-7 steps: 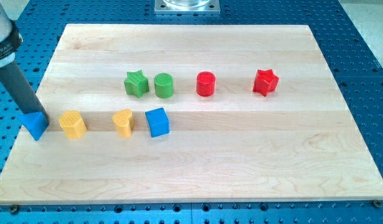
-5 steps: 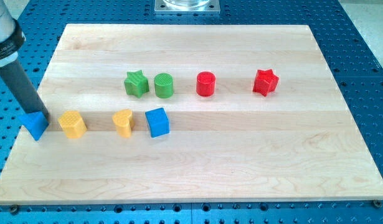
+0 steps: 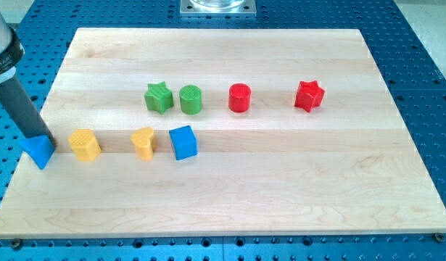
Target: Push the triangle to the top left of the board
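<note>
A blue triangle block (image 3: 38,151) lies at the left edge of the wooden board (image 3: 230,181), about halfway down. My tip (image 3: 38,135) rests against the triangle's upper side, with the dark rod rising up and to the view's left. The triangle sits just left of a yellow block (image 3: 85,144).
A yellow heart (image 3: 143,142) and a blue cube (image 3: 183,141) lie in a row to the right of the yellow block. Above them sit a green star (image 3: 159,96), a green cylinder (image 3: 191,98), a red cylinder (image 3: 239,97) and a red star (image 3: 309,95).
My tip and the blue triangle have shifted slightly to the view's left and a little down. The other blocks have not moved.
</note>
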`<state>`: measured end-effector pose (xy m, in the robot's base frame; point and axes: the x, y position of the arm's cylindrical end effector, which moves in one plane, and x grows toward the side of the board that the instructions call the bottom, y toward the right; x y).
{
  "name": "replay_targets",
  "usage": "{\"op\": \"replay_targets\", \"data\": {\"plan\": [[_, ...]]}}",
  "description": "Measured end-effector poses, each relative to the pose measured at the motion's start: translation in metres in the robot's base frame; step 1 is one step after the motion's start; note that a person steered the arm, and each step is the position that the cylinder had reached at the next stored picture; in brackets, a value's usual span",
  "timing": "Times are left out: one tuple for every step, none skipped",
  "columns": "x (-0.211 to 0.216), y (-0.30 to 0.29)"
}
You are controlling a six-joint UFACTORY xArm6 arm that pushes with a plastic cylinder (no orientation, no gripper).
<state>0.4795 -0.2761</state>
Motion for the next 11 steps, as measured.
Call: {"op": "replay_targets", "data": {"plan": [[0.006, -0.003], [0.024, -0.004], [0.034, -0.022], [0.044, -0.028], [0.066, -0.010], [0.075, 0.000], [0.075, 0.028], [0.075, 0.052], [0.065, 0.054], [0.057, 0.077], [0.055, 0.114]]}}
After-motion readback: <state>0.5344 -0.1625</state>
